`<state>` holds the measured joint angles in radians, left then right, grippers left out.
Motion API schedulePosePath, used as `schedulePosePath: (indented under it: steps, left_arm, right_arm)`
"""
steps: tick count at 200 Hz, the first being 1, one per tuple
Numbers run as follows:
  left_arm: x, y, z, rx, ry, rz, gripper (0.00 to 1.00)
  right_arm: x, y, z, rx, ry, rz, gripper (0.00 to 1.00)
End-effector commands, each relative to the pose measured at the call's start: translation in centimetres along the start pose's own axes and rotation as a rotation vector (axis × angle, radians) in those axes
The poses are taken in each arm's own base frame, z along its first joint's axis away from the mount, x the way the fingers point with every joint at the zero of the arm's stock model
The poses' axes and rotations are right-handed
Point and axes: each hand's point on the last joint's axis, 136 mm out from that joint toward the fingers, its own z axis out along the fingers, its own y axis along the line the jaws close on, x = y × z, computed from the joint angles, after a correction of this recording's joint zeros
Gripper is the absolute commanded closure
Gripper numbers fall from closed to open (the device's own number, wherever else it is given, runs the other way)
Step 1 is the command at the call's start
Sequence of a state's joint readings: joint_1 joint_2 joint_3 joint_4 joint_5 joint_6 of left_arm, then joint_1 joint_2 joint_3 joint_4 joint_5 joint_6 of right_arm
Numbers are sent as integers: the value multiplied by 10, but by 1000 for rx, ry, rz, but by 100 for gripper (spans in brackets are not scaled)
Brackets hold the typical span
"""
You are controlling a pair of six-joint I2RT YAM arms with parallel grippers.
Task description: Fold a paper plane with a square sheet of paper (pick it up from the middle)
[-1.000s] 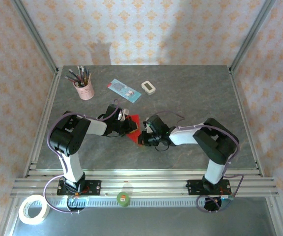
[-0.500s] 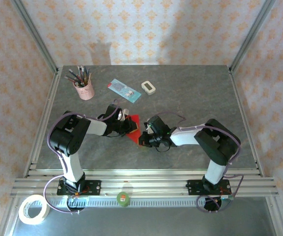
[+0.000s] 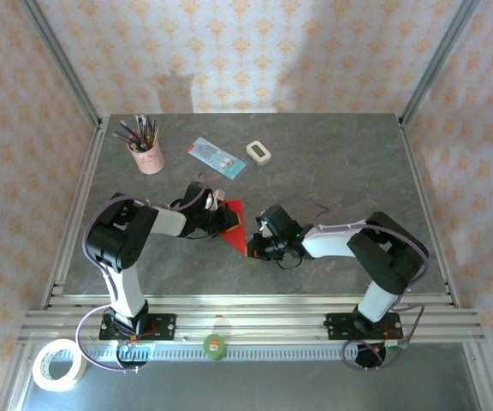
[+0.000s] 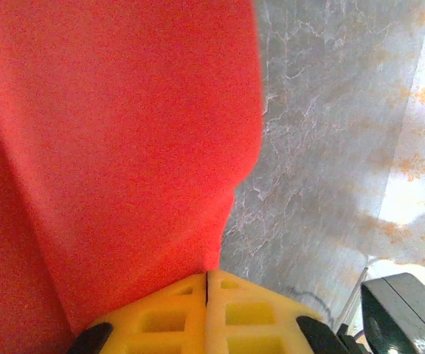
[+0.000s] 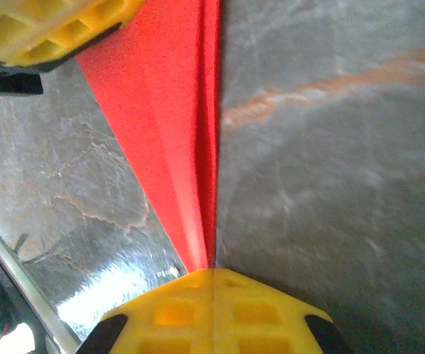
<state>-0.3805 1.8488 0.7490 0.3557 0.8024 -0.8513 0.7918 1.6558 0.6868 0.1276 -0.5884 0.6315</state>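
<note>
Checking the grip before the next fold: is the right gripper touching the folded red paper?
Touching. In the right wrist view the right gripper has its jaws closed on the narrow tip of the folded red paper.

Both arms share one build. The left arm [image 3: 125, 282] and the right arm [image 3: 373, 295] each have a black base plate [image 3: 132, 324] with small red marks, a white lower link, bulky rounded black joint housings, a white forearm and a black wrist. Thin grey-purple cables [image 3: 122, 198] loop loosely along each arm and down past its base. The jaws are bright yellow, moulded with rounded rectangular pockets, with black pieces at their outer corners.
</note>
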Motion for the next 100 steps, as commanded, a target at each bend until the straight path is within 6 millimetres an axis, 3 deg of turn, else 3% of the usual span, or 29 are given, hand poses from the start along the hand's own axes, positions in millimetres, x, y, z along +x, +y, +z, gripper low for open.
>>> schedulePosePath:
  steps: [1, 35, 58, 100]
  left_arm:
    - [22, 42, 10, -125, 33, -81, 94]
    - [27, 28, 15, -110, 26, -79, 94]
    - [29, 19, 20, -99, 16, -82, 95]
    - [34, 9, 25, -78, 20, -84, 94]
  right_arm:
    - [-16, -1, -24, 38, -108, 12, 93]
    - [-39, 0, -40, 75, -222, 4, 92]
    - [-40, 11, -28, 29, -179, 2, 92]
    - [-47, 13, -9, 21, -153, 9, 95]
